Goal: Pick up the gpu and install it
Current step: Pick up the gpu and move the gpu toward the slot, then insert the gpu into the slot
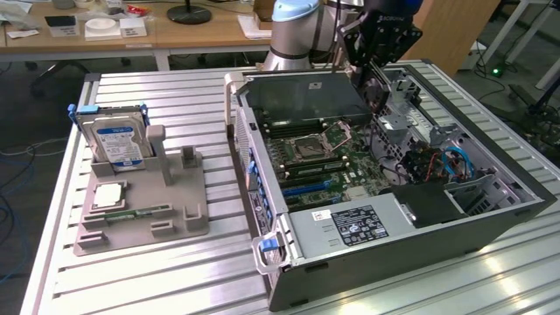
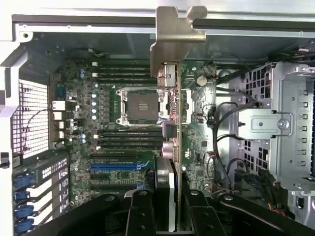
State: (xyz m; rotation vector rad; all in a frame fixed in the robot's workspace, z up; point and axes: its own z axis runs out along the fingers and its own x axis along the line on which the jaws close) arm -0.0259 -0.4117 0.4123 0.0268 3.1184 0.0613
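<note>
In the wrist view I see the gpu (image 2: 170,123) edge-on, a thin card with a silvery metal bracket (image 2: 174,39) at its far end. My gripper (image 2: 167,209) is shut on it, with one black finger (image 2: 140,211) on each side. The card hangs above the motherboard (image 2: 108,142) of the open computer case (image 1: 394,256), beside the CPU socket (image 2: 140,105) and apart from the blue slot (image 2: 115,167). In the exterior view my gripper (image 1: 374,69) hovers over the back of the case, the dark card under it hard to make out.
A grey fixture (image 1: 140,216) on the exterior view's left holds a hard drive (image 1: 118,141), a CPU chip (image 1: 107,195) and a green memory stick (image 1: 140,211). Inside the case are a silver drive cage (image 2: 275,123), black cables (image 2: 221,118) and the power supply (image 1: 350,226).
</note>
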